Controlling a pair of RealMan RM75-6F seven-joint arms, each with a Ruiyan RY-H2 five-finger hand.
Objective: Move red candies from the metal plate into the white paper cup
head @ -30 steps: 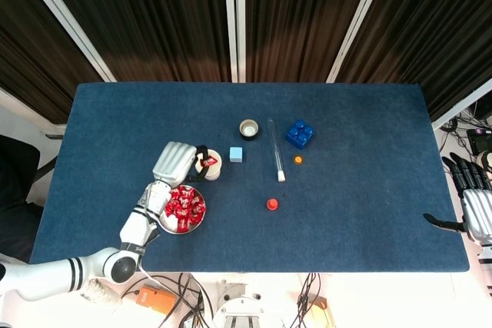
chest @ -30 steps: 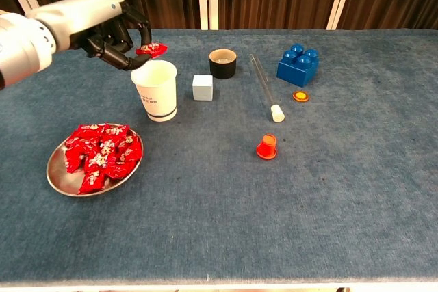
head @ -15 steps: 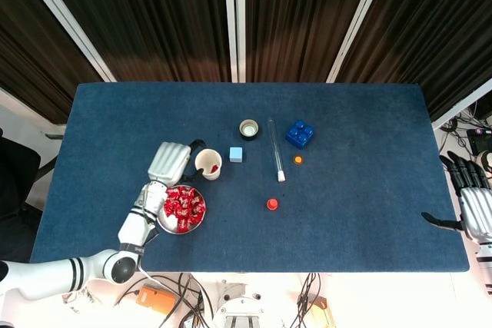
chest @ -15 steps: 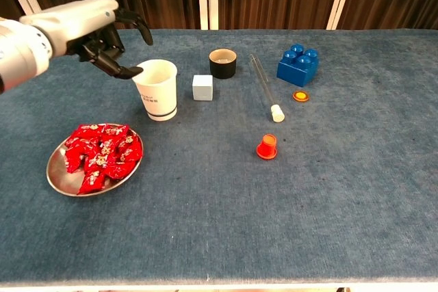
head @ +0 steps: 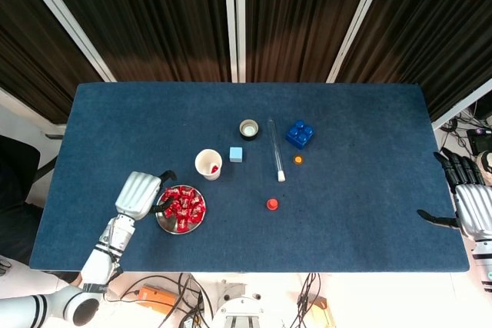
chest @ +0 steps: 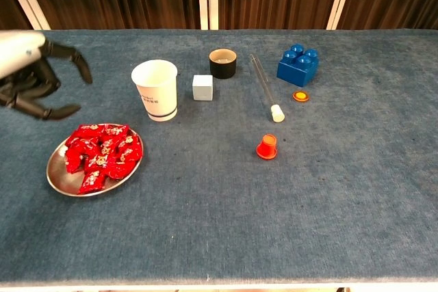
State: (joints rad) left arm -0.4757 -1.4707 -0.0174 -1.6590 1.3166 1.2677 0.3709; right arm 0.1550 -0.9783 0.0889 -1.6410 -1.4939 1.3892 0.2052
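- Two hands show: the left hand hangs just left of the metal plate, fingers spread and curled around nothing; the right hand sits off the counter's right edge, far from the plate, fingers apart and empty.
- The plate holds a heap of red candies, too jumbled to count.
- One white paper cup stands upright behind the plate to its right, apart from it; one red candy lies inside.
- Further right of the plate: one pale cube, one dark cup, one clear tube, one blue brick, one orange disc, one red cap.
- Bare blue counter stretches right of the plate along the front edge.
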